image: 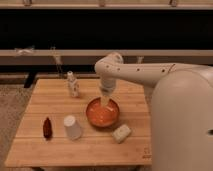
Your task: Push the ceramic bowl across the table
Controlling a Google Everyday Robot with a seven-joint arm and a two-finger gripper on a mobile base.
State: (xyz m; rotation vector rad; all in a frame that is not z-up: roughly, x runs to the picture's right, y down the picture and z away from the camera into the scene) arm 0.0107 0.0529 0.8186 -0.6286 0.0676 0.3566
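Note:
The ceramic bowl point(102, 114) is round, shallow and glossy orange-red. It sits right of the middle of the light-wood table point(45, 145). My white arm reaches in from the right and bends down over the bowl. The gripper point(105, 101) overlaps the bowl's far rim in the view. I cannot tell how high its tip is or whether it touches the bowl.
A white cup point(72, 127) lies left of the bowl. A pale squarish block point(121, 133) lies at its front right. A small dark red-brown item point(47, 128) is at the front left. A pale bottle point(73, 84) stands at the back. My body point(182, 125) fills the right side.

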